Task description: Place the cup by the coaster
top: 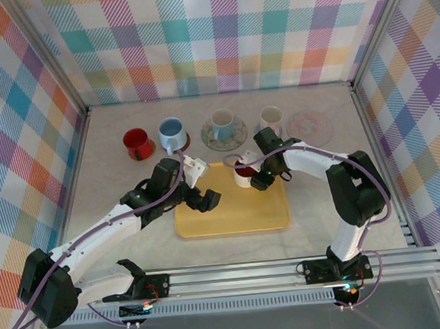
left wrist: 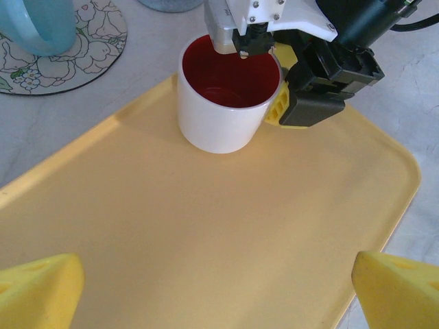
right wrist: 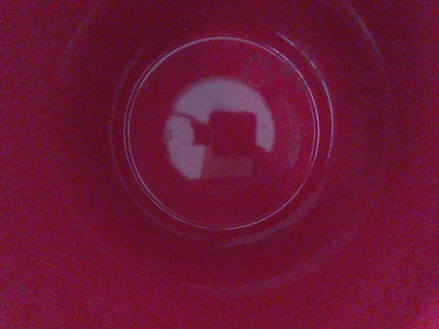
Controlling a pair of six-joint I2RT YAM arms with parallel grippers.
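Observation:
A white cup (top: 243, 175) with a red inside stands upright on the far part of the yellow tray (top: 232, 217). My right gripper (top: 253, 175) reaches down over the cup's right rim. In the left wrist view one of its yellow fingers (left wrist: 277, 106) sits against the outside of the cup (left wrist: 219, 120), and the other is partly hidden. The right wrist view looks straight into the cup's red bottom (right wrist: 219, 137). An empty pink floral coaster (top: 309, 127) lies at the back right. My left gripper (top: 205, 200) hovers open over the tray (left wrist: 206, 226), apart from the cup.
Along the back stand a red cup (top: 137, 143), a blue cup (top: 172, 132), a light-blue cup on a floral coaster (top: 223, 128) and a pale pink cup (top: 270, 118). Checkered walls close in the table on three sides.

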